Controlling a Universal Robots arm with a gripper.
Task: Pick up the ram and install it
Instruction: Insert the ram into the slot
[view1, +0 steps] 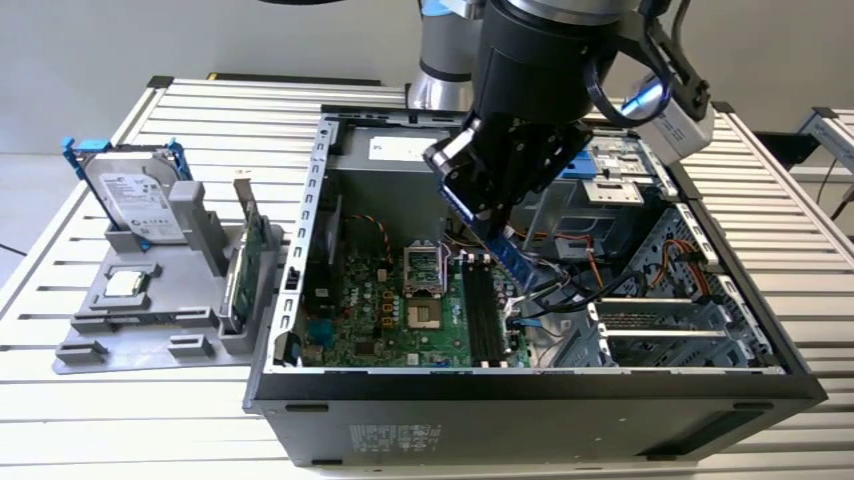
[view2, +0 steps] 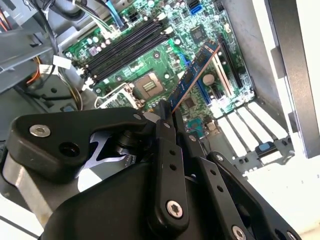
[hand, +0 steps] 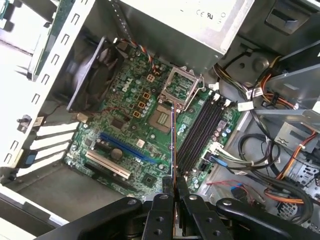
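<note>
The fingers are matt metal, the ram glossy.

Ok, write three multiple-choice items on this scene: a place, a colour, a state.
1. Inside the case, the ram is: A. held above the motherboard B. plugged into it C. lying flat on it
2. The hard drive's frame is: A. red B. blue C. yellow
3. The claw is: A. open B. shut on nothing C. shut on the ram
1 A, it hangs above the board; 2 B, blue rims the drive; 3 C, it pinches the stick near its middle.
</note>
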